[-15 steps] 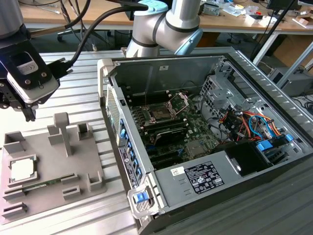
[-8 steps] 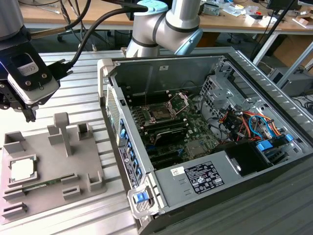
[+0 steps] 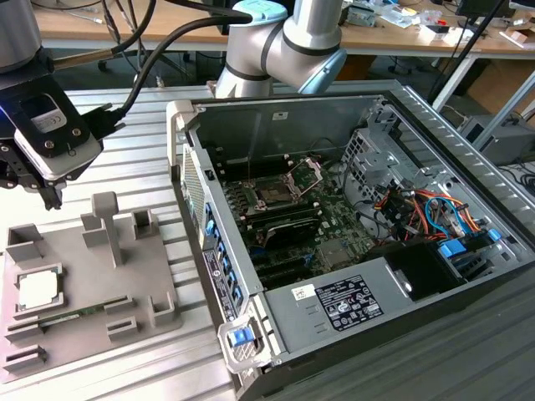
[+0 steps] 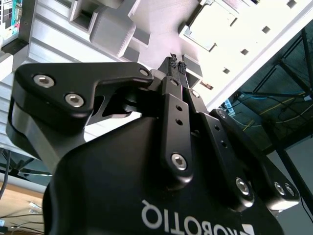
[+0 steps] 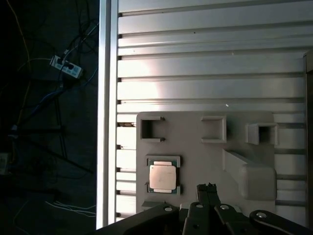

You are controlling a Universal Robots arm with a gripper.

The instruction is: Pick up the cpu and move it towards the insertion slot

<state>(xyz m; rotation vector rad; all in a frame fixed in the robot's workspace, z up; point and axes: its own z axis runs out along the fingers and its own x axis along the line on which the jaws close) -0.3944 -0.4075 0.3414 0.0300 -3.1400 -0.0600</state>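
The cpu (image 3: 38,288), a flat silvery square chip, lies in a holder on the grey fixture plate (image 3: 84,334) at the exterior view's left. It also shows as the cpu (image 5: 163,176) in the first wrist view and the cpu (image 4: 210,24) in the second. My gripper (image 3: 52,199) hangs above the plate's far edge, apart from the chip. Both wrist views show the gripper (image 5: 208,188) (image 4: 176,64) shut with its fingertips pressed together and nothing between them. The insertion slot (image 3: 274,195), a dark square socket with its metal bracket raised, sits on the motherboard inside the open computer case.
The open computer case (image 3: 380,288) fills the exterior view's right, its wall (image 3: 201,209) standing between the plate and the motherboard. A green memory stick (image 3: 75,313) lies on the plate near the chip. Grey upright blocks (image 3: 107,225) rise from the plate. Ribbed aluminium table (image 5: 210,63) surrounds it.
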